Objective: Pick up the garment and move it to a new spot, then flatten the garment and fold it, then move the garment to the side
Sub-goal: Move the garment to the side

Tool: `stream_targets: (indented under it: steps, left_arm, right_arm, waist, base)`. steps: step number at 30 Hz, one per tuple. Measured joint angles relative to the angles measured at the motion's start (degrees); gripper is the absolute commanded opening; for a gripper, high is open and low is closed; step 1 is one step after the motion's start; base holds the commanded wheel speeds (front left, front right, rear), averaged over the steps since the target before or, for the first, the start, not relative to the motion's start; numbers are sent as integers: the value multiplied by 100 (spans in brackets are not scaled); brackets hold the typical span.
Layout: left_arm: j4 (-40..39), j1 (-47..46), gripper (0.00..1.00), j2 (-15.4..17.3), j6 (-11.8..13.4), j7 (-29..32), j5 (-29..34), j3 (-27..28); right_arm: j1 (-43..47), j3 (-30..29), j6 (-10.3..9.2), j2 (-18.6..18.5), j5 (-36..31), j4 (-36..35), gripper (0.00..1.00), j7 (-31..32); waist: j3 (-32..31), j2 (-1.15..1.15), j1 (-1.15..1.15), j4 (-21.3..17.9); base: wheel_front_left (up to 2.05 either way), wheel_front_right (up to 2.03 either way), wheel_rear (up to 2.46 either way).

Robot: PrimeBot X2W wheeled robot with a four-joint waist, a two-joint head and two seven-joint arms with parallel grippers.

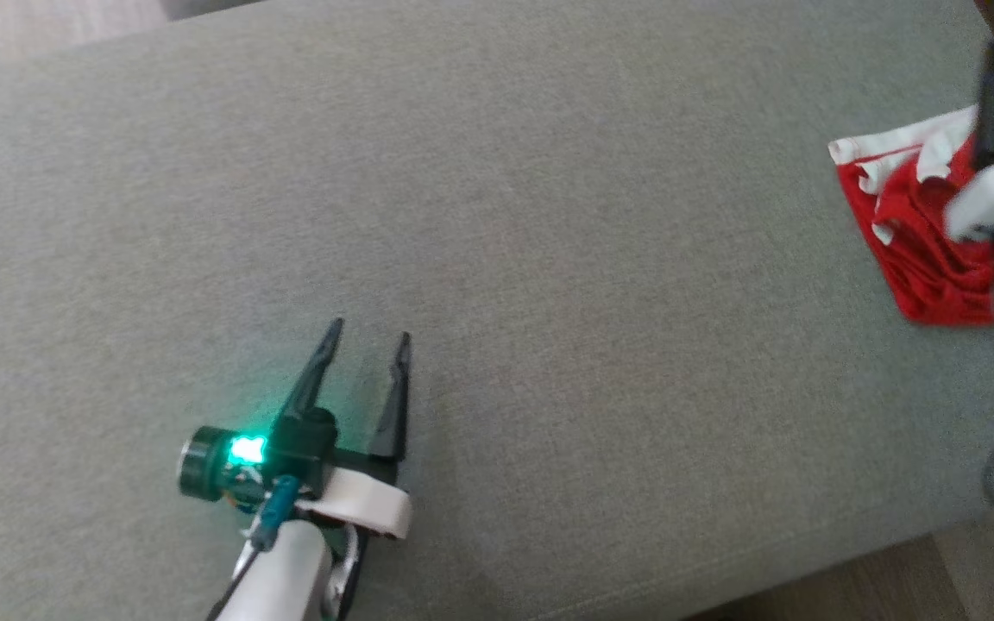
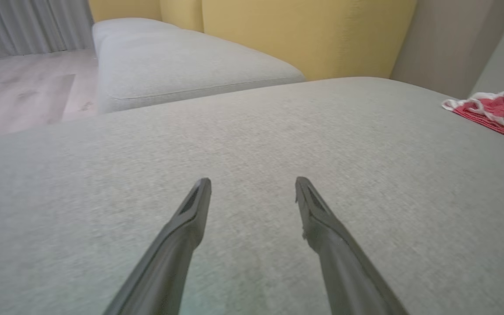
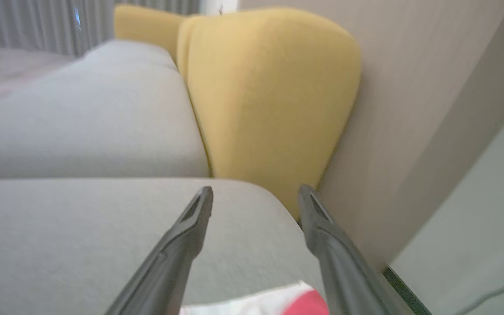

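A crumpled red garment with white trim (image 1: 911,241) lies at the far right edge of the grey cushion (image 1: 549,216). My right gripper (image 1: 993,60) hovers over it, partly covering it. In the right wrist view the right gripper (image 3: 257,189) is open, its fingers spread above the cushion, with a bit of the garment (image 3: 278,304) below them at the bottom edge. My left gripper (image 1: 371,331) stands open over bare cushion at the lower left, far from the garment. The left wrist view has the left gripper (image 2: 253,181) holding nothing and the garment (image 2: 497,109) at the far right.
A yellow backrest (image 3: 265,96) and a beige wall (image 3: 409,109) stand just beyond the garment's end of the cushion. A second grey seat (image 2: 182,65) adjoins at the far side, with wooden floor (image 2: 15,92) past it. The cushion's front edge runs along the lower right (image 1: 937,535).
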Motion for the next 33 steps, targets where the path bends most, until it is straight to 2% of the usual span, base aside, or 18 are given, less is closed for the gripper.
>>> stream_targets:
  steps: [6, 9, 12, 16, 21, 33]
  left_arm:
    - [-146, 115, 100, -8, 129, -1, -4, 482]
    - [-183, 274, 100, -8, 175, -1, -15, 680]
    - [-188, 390, 100, -8, 199, -1, -20, 856]
    - [-213, 500, 100, -8, 222, -1, -20, 1043]
    - [-210, 712, 100, -9, 220, -1, -20, 1166]
    - [-222, 1233, 100, -8, 227, -1, -170, 1232]
  right_arm:
    - [819, 221, 0, 692, 452, -1403, 100, -7]
    - [1545, 323, 0, 1021, 584, -1781, 100, -7]
    - [2177, 407, 0, 1191, 643, -1923, 100, -7]
    - [2787, 435, 0, 1281, 641, -2019, 100, -7]
    - [3080, 443, 0, 1339, 772, -2140, 100, -7]
    - [3583, 805, 0, 1348, 1093, -2229, 100, -7]
  waist:
    - [-198, 0, -1, 255]
    - [-306, 0, -1, 467]
    - [-413, 0, -1, 713]
    - [-584, 0, -1, 1112]
    - [-812, 0, -1, 1355]
    - [-1325, 0, -1, 1347]
  base:
    - [0, 0, 0]
    - [0, 0, 0]
    - [0, 0, 0]
    - [0, 0, 0]
    - [0, 0, 0]
    - [0, 0, 0]
